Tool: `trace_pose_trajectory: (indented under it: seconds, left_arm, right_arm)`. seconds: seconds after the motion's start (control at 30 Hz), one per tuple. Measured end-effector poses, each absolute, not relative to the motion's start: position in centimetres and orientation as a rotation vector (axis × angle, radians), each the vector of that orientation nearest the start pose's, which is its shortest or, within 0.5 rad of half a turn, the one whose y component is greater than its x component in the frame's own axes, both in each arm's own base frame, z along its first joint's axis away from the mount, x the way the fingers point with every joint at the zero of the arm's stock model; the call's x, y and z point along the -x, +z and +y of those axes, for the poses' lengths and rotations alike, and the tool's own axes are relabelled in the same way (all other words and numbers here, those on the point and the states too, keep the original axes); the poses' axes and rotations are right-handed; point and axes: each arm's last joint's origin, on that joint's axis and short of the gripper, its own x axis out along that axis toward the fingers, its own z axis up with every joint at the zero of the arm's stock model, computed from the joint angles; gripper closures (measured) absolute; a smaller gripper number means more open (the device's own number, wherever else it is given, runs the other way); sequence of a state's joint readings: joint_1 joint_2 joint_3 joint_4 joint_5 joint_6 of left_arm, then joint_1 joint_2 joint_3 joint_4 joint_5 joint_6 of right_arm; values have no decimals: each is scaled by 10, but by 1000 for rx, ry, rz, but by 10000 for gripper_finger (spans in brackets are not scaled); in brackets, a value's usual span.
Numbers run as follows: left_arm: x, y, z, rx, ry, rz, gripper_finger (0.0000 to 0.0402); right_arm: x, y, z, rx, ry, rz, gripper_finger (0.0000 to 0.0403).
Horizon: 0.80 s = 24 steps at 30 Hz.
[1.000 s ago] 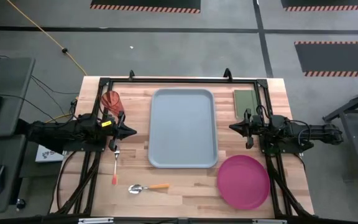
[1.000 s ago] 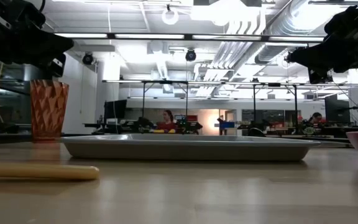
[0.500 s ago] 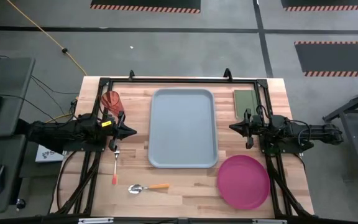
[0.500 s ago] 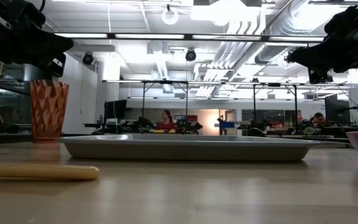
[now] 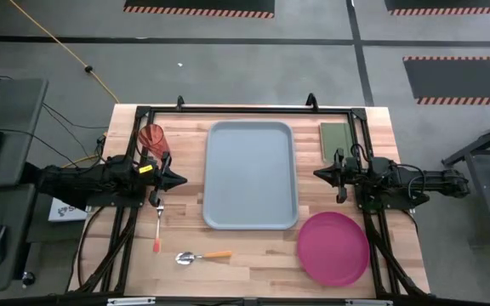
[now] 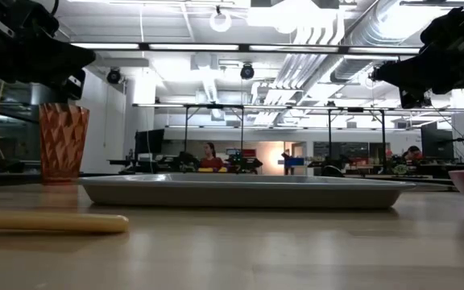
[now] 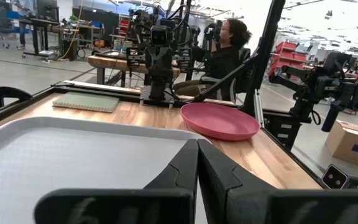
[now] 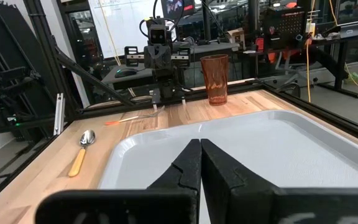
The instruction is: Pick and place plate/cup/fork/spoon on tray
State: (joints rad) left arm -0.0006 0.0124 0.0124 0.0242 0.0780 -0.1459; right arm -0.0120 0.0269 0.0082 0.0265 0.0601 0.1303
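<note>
I see the light grey-blue tray [image 5: 251,174] lying flat at the middle of the tabletop [image 5: 228,272], long side running near to far, with nothing in it. The magenta-pink plate [image 5: 333,247] lies flat at the near right, just beside the tray's near right corner. The reddish-orange cup [image 5: 151,137] stands upright at the far left. The fork [image 5: 157,225] lies left of the tray, orange handle nearest. The spoon [image 5: 202,256] lies crosswise near the tray's near edge, bowl to the left.
</note>
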Motion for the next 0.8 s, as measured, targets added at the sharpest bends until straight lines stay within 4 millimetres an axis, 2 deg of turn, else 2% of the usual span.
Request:
trace_pose_trajectory:
  seconds: [0.6,0.8]
  left_arm:
    - [-98,169,-2,145,-80,-18,401]
    - [-98,169,-2,145,-80,-18,401]
  right_arm:
    - [-99,167,-3,-125,-72,-13,402]
    - [-98,173,-3,-152,-81,-82,402]
